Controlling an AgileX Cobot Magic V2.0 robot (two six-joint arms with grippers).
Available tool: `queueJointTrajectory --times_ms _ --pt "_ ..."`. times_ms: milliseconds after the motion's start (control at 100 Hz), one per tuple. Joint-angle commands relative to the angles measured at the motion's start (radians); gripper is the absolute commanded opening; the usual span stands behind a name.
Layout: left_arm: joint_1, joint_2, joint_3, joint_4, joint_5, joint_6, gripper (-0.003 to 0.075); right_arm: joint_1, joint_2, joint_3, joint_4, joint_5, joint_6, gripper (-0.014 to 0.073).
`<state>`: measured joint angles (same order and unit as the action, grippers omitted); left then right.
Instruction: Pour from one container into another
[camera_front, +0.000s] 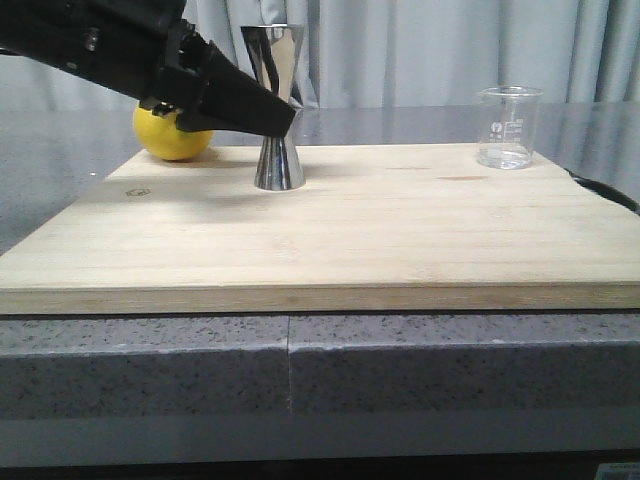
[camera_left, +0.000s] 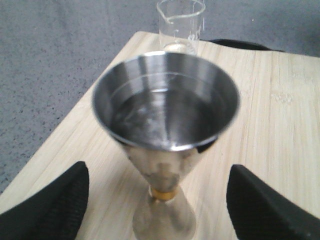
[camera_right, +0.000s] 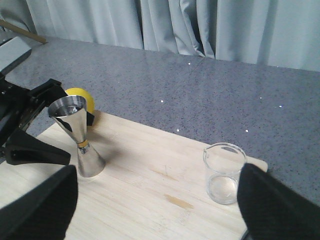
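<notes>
The steel jigger (camera_front: 279, 160) stands upright on the wooden board (camera_front: 400, 230), left of centre, with a gold band at its waist (camera_left: 163, 193). My left gripper (camera_front: 282, 118) is open, a black finger (camera_left: 50, 205) on each side of the jigger and a gap to each. The clear glass beaker (camera_front: 510, 127) stands upright at the board's far right corner, and it shows in the right wrist view as the beaker (camera_right: 223, 172). My right gripper (camera_right: 157, 210) hovers open above the board, nothing between its fingers, with the beaker just beyond its right fingertip (camera_right: 280, 210). Whether either vessel holds liquid I cannot tell.
A yellow lemon (camera_front: 172, 133) lies at the board's far left corner, behind the left arm. The board rests on a speckled grey counter (camera_front: 150, 345), with grey curtains behind. A black cable (camera_front: 610, 192) runs past the board's right edge.
</notes>
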<state>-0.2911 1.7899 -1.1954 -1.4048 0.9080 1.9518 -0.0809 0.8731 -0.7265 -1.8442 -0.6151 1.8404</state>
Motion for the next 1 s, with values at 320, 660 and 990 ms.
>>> queueJointTrajectory --times_ms 320,660,990 --pt "0.003 -0.288 -0.039 0.451 -0.084 -0.543 0.0532 -0.006 -0.011 -0.026 -0.023 0.003 0.088 0.0588" --pt "0.003 -0.603 -0.087 1.231 0.079 -1.525 0.0496 -0.006 -0.022 -0.026 -0.023 -0.04 0.141 0.0587" --pt "0.003 -0.939 0.145 1.449 -0.053 -1.952 0.0489 -0.006 -0.083 -0.026 -0.023 0.015 0.242 0.0587"
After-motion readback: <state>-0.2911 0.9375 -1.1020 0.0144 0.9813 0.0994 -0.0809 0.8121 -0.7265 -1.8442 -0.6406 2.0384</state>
